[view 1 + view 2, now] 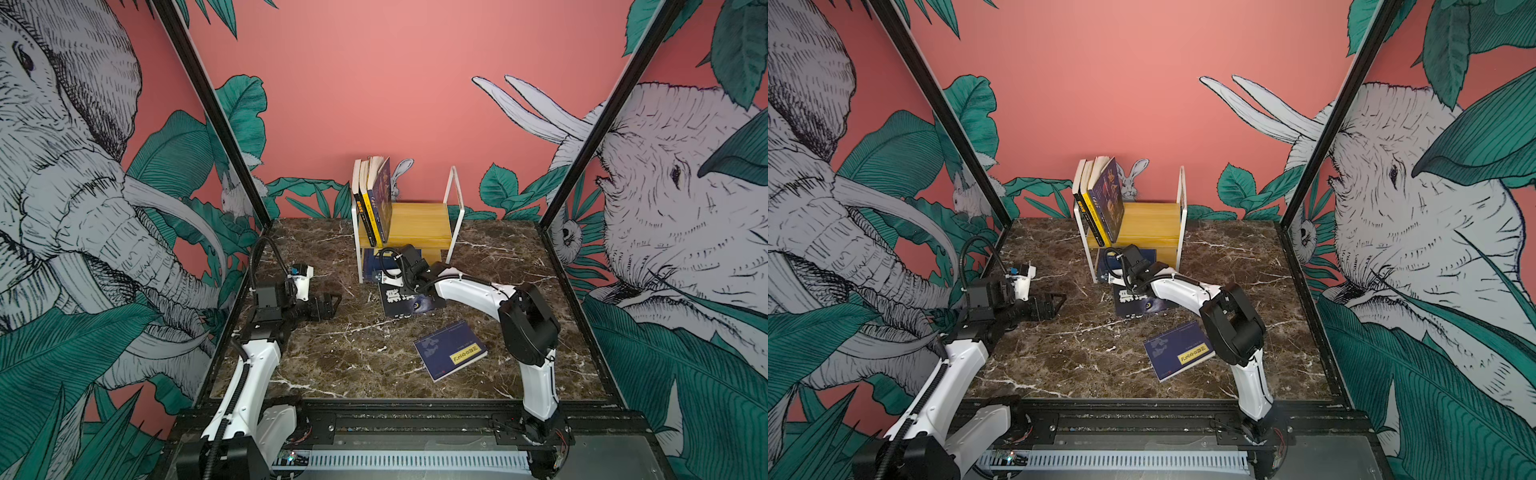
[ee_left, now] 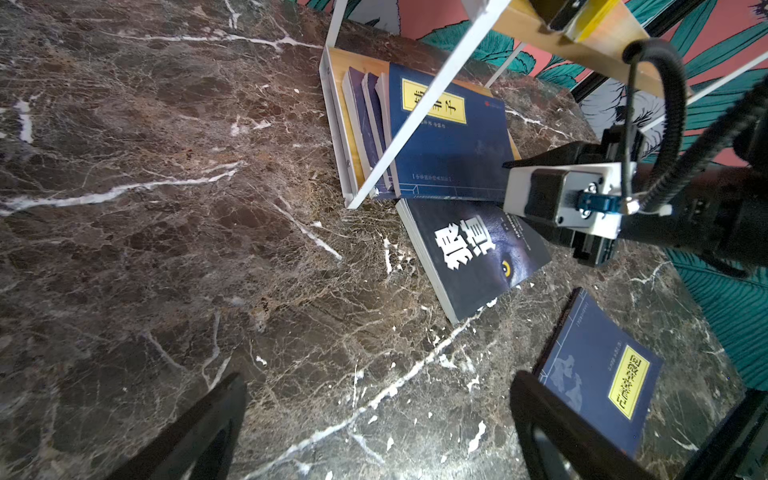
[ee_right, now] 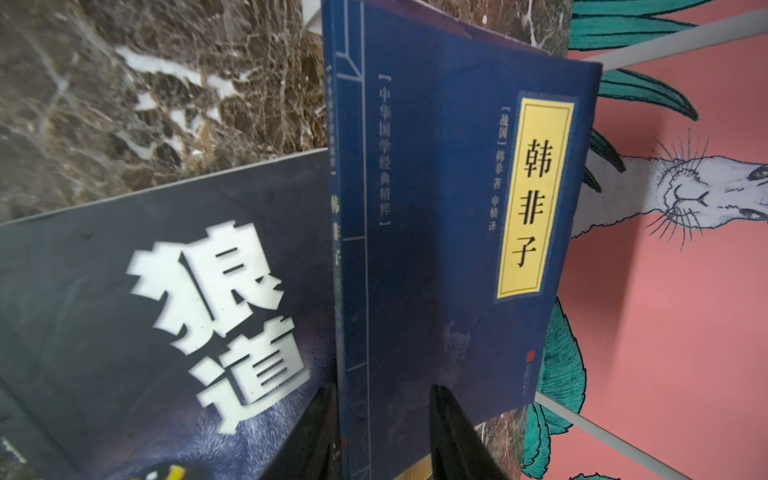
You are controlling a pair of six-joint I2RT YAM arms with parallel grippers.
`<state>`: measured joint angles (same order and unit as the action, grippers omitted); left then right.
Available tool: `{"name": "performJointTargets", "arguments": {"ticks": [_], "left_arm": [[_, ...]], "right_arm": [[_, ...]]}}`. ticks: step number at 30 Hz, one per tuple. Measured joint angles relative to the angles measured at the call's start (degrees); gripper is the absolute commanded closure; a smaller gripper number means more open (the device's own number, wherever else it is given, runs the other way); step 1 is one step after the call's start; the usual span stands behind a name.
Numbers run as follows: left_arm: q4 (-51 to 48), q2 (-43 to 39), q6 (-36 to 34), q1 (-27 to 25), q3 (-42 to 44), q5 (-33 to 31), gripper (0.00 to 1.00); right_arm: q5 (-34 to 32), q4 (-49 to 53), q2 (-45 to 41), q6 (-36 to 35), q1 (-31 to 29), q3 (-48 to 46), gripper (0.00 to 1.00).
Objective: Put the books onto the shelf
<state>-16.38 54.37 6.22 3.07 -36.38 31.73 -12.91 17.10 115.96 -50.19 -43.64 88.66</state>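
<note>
The shelf (image 1: 419, 220) stands at the back of the table. Three books (image 1: 372, 199) lean upright at the left end of its upper board. On the lower board, several navy books (image 2: 365, 112) lie stacked aslant, and my right gripper (image 3: 380, 399) is partly open around the topmost navy book (image 3: 457, 208), one finger on the cover and the other behind the spine. A black book (image 1: 409, 303) with white characters lies flat before the shelf, partly under the right wrist. Another navy book (image 1: 451, 349) lies flat nearer the front. My left gripper (image 1: 330, 305) hovers open at the left, holding nothing.
The table (image 1: 332, 357) is dark marble, enclosed by black frame posts (image 1: 216, 120) and patterned walls. The shelf's white wire frame (image 2: 415, 124) crosses in front of the lower tier. The right end of the upper board (image 1: 432, 216) is bare.
</note>
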Motion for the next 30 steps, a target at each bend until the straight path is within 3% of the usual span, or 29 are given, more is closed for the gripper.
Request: {"name": "performJointTargets", "arguments": {"ticks": [10, 30], "left_arm": [[0.0, 0.0, 0.0, 0.0, 0.0, 0.2, 0.01], [0.0, 0.0, 0.0, 0.0, 0.1, 0.2, 0.01]], "right_arm": [[0.0, 0.3, 1.2, 0.3, 0.9, 0.4, 0.57], [-0.2, 1.2, 3.2, 0.5, 1.6, 3.0, 0.65]]}}
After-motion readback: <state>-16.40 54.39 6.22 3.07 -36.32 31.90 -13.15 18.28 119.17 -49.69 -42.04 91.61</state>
